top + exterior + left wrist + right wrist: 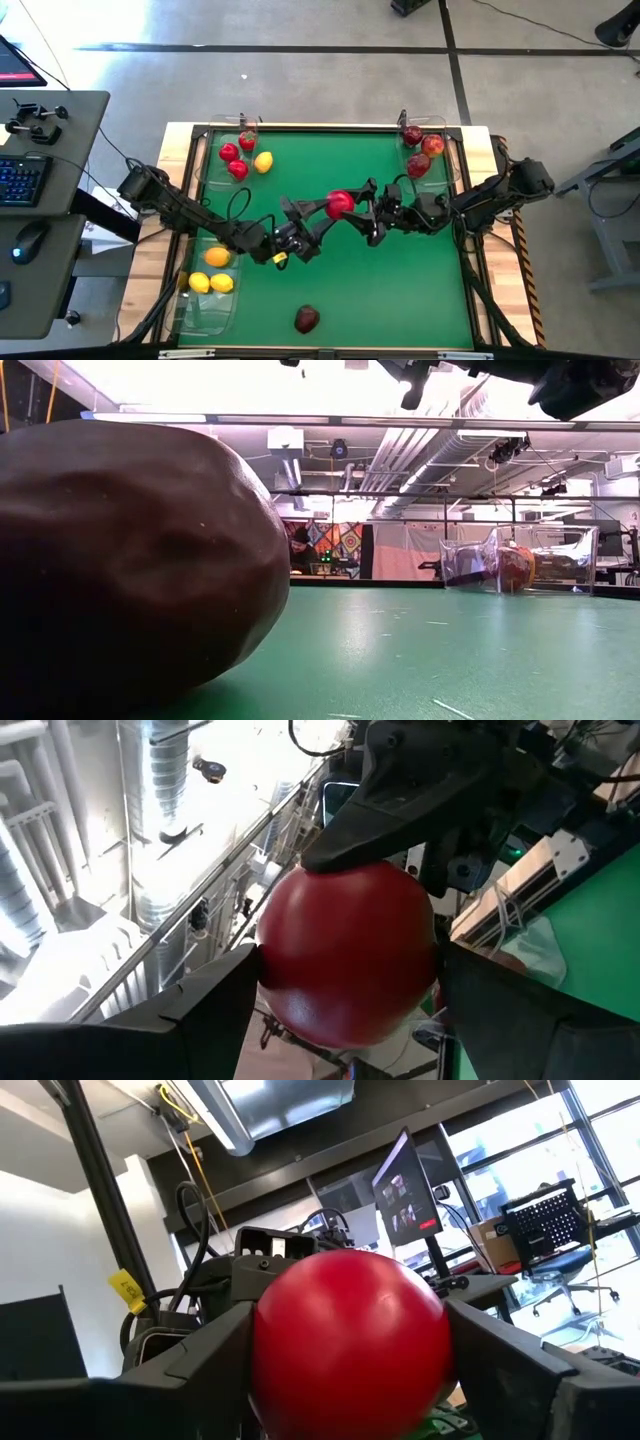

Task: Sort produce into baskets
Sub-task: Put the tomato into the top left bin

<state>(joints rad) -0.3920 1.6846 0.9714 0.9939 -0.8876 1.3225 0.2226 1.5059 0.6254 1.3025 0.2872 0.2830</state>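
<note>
Midway through a handover, it seems: the right gripper (pixel 362 208) clasps one red tomato (pixel 339 203) between wide-set fingers, mid-air, the left gripper around it but not yet closed. Next, the left must close and the right let go so the left can carry it to a basket (pixel 428 150).

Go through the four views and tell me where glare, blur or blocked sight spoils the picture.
Low view: a dark brown avocado close to the lens fills the left half, soft-edged; ceiling lights wash out the top. Left wrist view: ceiling glare behind the red tomato. Right wrist view: that tomato blocks the centre. High view: evenly lit.
</note>
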